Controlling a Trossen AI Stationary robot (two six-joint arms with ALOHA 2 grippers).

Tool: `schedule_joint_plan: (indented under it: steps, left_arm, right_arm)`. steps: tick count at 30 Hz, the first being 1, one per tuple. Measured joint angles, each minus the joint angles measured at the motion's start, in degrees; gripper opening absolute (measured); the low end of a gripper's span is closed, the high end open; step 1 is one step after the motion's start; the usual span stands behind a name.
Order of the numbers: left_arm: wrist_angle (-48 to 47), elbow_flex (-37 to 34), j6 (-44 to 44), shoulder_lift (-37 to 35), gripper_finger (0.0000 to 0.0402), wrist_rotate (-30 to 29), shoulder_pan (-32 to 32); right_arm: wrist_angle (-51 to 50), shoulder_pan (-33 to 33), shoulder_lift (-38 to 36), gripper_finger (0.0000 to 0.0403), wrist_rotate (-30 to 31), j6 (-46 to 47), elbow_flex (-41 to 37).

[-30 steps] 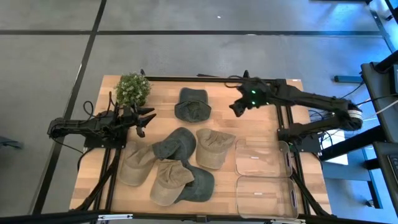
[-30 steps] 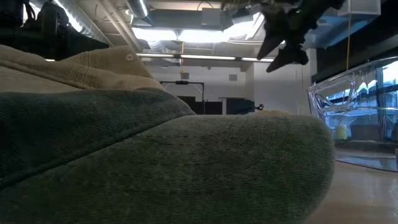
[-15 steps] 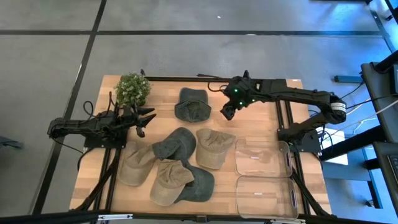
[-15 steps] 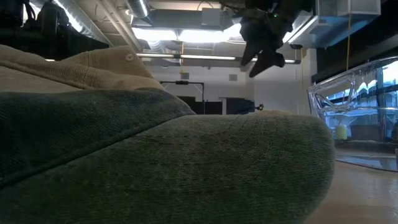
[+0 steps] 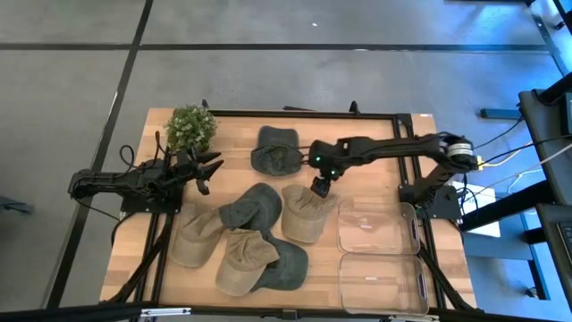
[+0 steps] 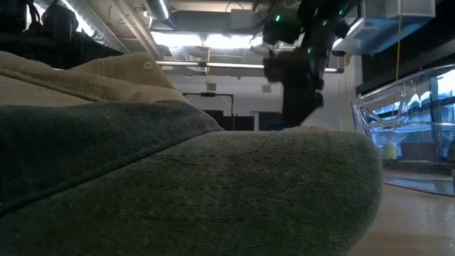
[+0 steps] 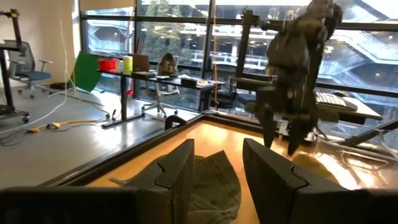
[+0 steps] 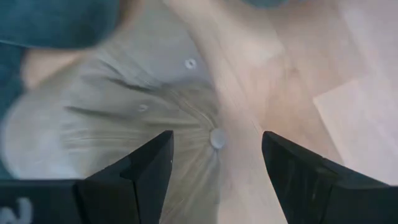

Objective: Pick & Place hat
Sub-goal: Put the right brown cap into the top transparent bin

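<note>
While the left gripper (image 5: pixel 207 172) waits well off by the plant (image 5: pixel 190 128), fingers apart w/ nothing between, the right gripper (image 5: pixel 320 186) hangs directly over the tan cap (image 5: pixel 307 213), pointing down at its rear edge. Right wrist view: fingers (image 8: pixel 149 167) spread wide, cap's top button (image 8: pixel 217 138) centred in the gap just beneath, no contact yet as far as I can tell. Cap's long axis runs away from the pincer toward the table's front edge, brim end farther. Right arm is clearly nearer. Two clear bins (image 5: pixel 377 225) and (image 5: pixel 382 283) sit just beside the cap, on the gripper's base side; both look empty. Other hats lie beyond the cap, toward the left arm.
</note>
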Motion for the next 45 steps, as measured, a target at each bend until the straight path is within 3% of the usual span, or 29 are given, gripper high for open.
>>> schedule_joint_plan:
  steps: [7,11,19,23,32,45]
  left_arm:
    - [0.0,0.0,0.0,0.0,0.0132,0.0,0.0]
    - [0.0,0.0,0.0,0.0,0.0132,0.0,0.0]
    - [0.0,0.0,0.0,0.0,0.0132,0.1,0.0]
    - [0.0,0.0,0.0,0.0,0.0132,0.1,0.0]
    - [0.0,0.0,0.0,0.0,0.0132,0.1,0.0]
    - [0.0,0.0,0.0,0.0,0.0132,0.1,0.0]
  right_arm:
    - [0.6,0.3,6.7,0.0245,-0.1,-1.3,0.0]
    - [0.9,0.2,8.6,0.0245,-3.2,-2.7,0.0]
    - [1.9,0.4,12.8,0.0238,-1.4,-3.9,0.2]
    - [1.7,0.5,13.2,0.0196,0.8,-4.3,0.2]
    - [1.7,0.2,13.1,0.0041,2.5,-6.1,0.1]
    - [-7.0,0.2,10.4,0.0036,3.0,-8.9,7.6]
